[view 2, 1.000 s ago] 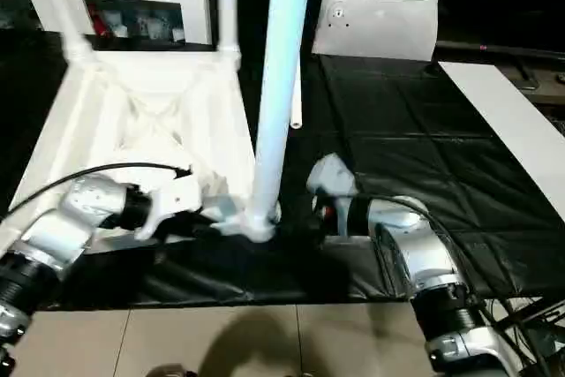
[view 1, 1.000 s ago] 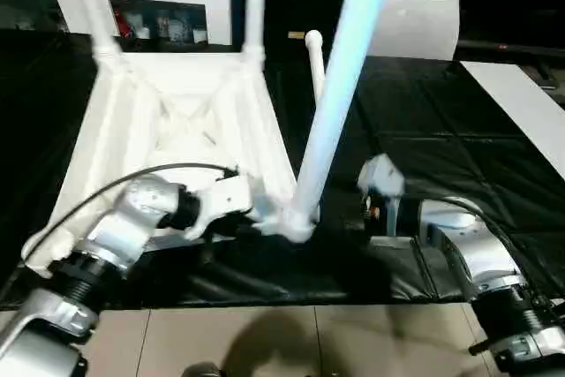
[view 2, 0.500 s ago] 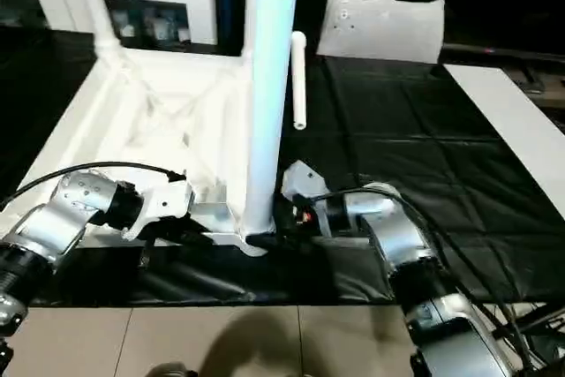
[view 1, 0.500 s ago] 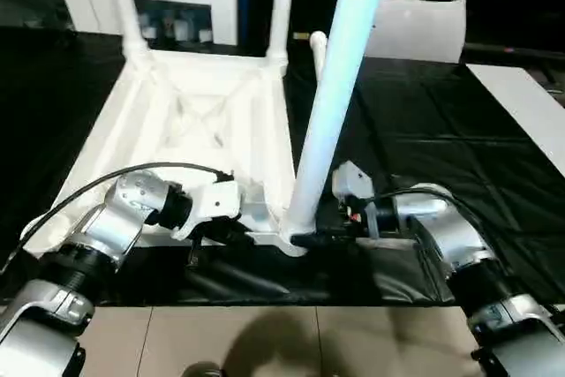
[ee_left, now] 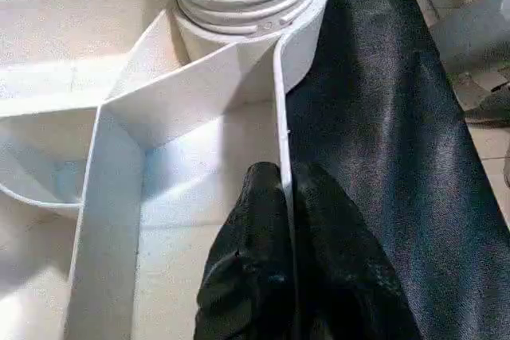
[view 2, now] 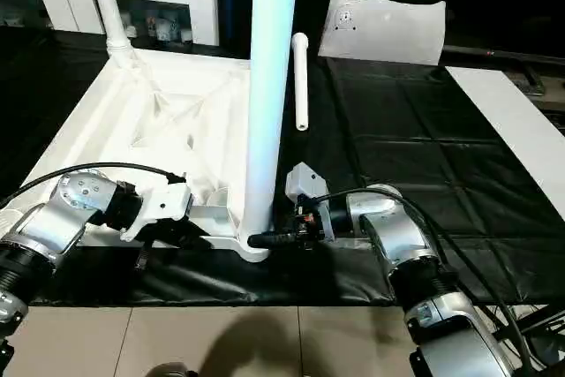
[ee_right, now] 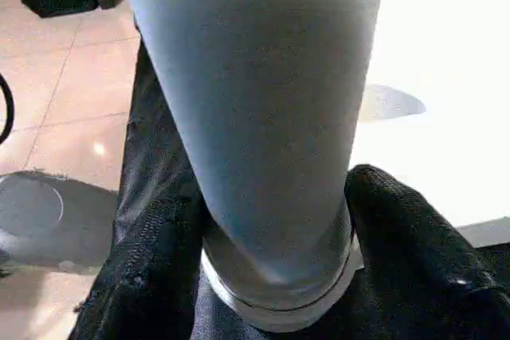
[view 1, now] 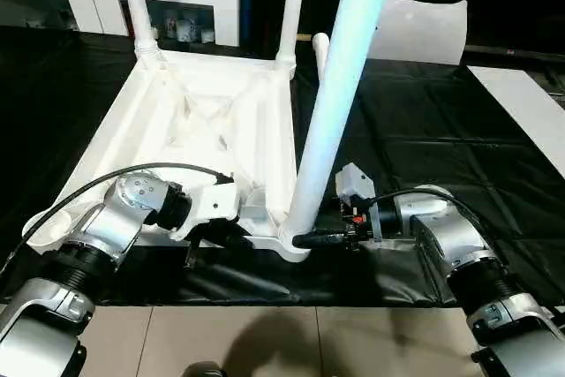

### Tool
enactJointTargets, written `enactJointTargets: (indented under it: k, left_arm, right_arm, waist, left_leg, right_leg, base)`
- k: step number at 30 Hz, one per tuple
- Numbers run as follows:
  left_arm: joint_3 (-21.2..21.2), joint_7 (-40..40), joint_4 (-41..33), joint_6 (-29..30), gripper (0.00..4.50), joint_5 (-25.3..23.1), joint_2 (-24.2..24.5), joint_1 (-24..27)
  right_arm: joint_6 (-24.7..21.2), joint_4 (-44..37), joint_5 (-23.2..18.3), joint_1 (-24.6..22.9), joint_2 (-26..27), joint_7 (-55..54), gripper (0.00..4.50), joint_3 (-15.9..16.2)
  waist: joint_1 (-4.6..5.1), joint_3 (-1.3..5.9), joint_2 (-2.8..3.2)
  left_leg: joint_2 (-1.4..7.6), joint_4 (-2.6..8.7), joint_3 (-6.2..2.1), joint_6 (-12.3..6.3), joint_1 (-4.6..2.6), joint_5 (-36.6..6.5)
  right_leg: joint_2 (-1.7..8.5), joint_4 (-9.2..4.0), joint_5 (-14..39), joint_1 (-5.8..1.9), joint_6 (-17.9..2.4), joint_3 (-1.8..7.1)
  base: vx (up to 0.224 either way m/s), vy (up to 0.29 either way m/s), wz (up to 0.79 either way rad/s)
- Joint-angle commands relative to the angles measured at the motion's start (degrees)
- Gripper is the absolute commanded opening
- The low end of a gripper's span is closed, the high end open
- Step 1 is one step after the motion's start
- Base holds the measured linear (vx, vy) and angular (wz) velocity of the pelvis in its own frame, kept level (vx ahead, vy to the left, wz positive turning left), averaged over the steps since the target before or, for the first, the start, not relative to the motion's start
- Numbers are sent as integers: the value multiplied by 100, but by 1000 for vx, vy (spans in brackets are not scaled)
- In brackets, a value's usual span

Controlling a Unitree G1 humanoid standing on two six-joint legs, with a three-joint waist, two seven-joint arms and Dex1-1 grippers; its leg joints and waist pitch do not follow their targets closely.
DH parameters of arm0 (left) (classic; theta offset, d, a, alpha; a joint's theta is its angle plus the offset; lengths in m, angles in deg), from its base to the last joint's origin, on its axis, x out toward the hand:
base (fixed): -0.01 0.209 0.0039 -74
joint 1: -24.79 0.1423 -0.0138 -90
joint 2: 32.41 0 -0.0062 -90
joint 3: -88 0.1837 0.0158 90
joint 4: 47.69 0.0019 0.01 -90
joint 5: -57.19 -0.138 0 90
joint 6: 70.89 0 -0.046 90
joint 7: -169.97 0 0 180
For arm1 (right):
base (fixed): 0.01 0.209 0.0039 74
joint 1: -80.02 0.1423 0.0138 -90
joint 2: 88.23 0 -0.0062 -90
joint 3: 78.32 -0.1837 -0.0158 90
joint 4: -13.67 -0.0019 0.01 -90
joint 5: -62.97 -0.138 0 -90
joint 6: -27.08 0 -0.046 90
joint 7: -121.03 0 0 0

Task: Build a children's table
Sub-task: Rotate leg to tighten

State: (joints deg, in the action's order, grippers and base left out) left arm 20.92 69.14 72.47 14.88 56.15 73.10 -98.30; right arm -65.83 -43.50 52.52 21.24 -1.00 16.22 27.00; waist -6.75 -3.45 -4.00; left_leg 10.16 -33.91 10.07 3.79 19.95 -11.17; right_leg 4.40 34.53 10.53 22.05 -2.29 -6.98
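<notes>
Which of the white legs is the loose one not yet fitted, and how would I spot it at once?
Start from the upturned white tabletop on the black mat. Just off its right side, a short way from the far right corner, the loose leg lies flat on the mat. The other legs stand upright in corner sockets; this one lies down, touching neither the tabletop nor any end effector.

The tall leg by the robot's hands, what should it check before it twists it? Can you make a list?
1. Tall leg stands upright in the near corner socket: ok.
2. Right gripper has a finger on each side of the leg's base: ok.
3. Right gripper squeezing firmly: cannot tell.
4. Left gripper pinches the tabletop wall to steady it: ok.
5. Leg screwed fully home: cannot tell.
6. Spare leg lies on the black mat, away from both arms: ok.
</notes>
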Motion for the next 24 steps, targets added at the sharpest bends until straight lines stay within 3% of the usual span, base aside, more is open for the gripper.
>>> enactJointTargets:
  k: [1,3,5,7,8,10,11,12,13,14,15,17,19,20,21,24]
  left_arm:
    - [150,-119,183,59,0,-83,-238,143]
    - [113,-218,199,98,0,-91,-270,134]
    - [-141,-891,166,593,0,-83,-477,95]
    - [-337,-1254,67,960,0,32,-653,92]
    - [-350,-1279,56,986,0,40,-666,93]
    - [-599,-1881,-188,1613,0,137,-994,99]
    - [-708,-2155,-277,1872,0,164,-1152,93]
    - [-846,-2497,-398,2210,0,204,-1373,81]
    - [-952,-2782,-503,2449,0,236,-1572,73]
    - [-1025,-3022,-591,2616,0,231,-1738,70]
    - [-1051,-3219,-672,2731,0,204,-1895,65]
    - [-1056,-3390,-726,2811,0,163,-2037,56]
    - [-1078,-3647,-754,2884,0,97,-2237,33]
    - [-1063,-3776,-770,2928,0,55,-2353,19]
    - [-1036,-3915,-778,2952,0,5,-2473,7]
    - [-977,-4059,-838,3057,0,-104,-2596,12]
  right_arm:
    - [-135,-156,-59,-187,39,143,248,48]
    - [-218,-244,-76,-263,105,-16,235,19]
    - [-396,-383,6,-408,280,-543,220,-12]
    - [-416,-332,213,-431,432,-1071,215,-11]
    - [-412,-327,230,-432,444,-1113,212,-11]
    - [-584,-202,376,-390,819,-1961,208,-108]
    - [-689,-153,391,-360,987,-2281,208,-166]
    - [-826,-85,401,-309,1223,-2700,208,-247]
    - [-923,-6,423,-247,1431,-3080,205,-316]
    - [-1051,45,437,-194,1600,-3389,204,-389]
    - [-1164,134,449,-113,1784,-3736,204,-470]
    - [-1236,226,455,-31,1948,-4049,204,-546]
    - [-1281,324,451,66,2134,-4351,204,-604]
    - [-1260,379,482,122,2232,-4476,204,-591]
    - [-1255,424,496,172,2327,-4563,204,-583]
    - [-1227,441,560,194,2436,-4665,204,-613]
  waist:
    - [40,361,40]
    - [36,349,39]
    - [33,317,41]
    - [76,283,28]
    - [105,269,25]
    - [182,234,46]
    - [235,227,37]
    - [295,233,41]
    - [387,235,88]
    - [436,246,121]
    - [516,276,136]
    - [592,268,179]
    - [676,224,200]
    - [702,228,190]
    - [716,243,196]
    - [694,248,161]
  left_leg:
    - [439,430,-117,-139,-52,-962]
    - [440,441,-123,-118,-51,-1024]
    - [438,458,-136,-46,-77,-1269]
    - [392,449,-157,25,-92,-1516]
    - [387,454,-168,47,-90,-1594]
    - [324,385,-189,111,-207,-1979]
    - [319,368,-195,137,-227,-2035]
    - [303,345,-223,158,-237,-2138]
    - [321,352,-267,178,-227,-2305]
    - [347,374,-289,173,-228,-2429]
    - [400,415,-332,175,-172,-2580]
    - [443,469,-361,162,-140,-2898]
    - [422,467,-347,210,-245,-3291]
    - [410,455,-349,227,-258,-3323]
    - [400,454,-366,234,-217,-3254]
    - [373,455,-336,164,-196,-2934]
  right_leg:
    - [595,-405,1658,-247,-928,457]
    - [596,-429,1799,-244,-881,456]
    - [609,-486,2232,-218,-786,446]
    - [653,-596,3149,-211,-497,427]
    - [650,-613,3360,-211,-421,413]
    - [659,-785,4245,-120,-119,317]
    - [659,-820,4378,-111,-75,285]
    - [653,-874,4549,-131,34,194]
    - [646,-921,4499,-180,100,85]
    - [633,-935,4352,-207,82,39]
    - [626,-901,3963,-290,78,-17]
    - [662,-878,3754,-320,89,-53]
    - [673,-953,3833,-231,64,-87]
    - [685,-962,3856,-230,64,-103]
    - [715,-957,3847,-276,75,-96]
    - [756,-958,3790,-236,24,9]
  base:
    - [0,0,0]
    - [0,0,0]
    - [0,0,0]
    - [0,0,0]
    - [0,0,0]
    - [0,0,0]
    - [0,0,0]
    - [-51,10,-5]
    - [-52,34,-11]
    - [-65,70,-16]
    - [-38,60,-12]
    - [-10,33,-5]
    - [0,0,0]
    - [0,0,0]
    - [0,0,0]
    - [0,0,0]
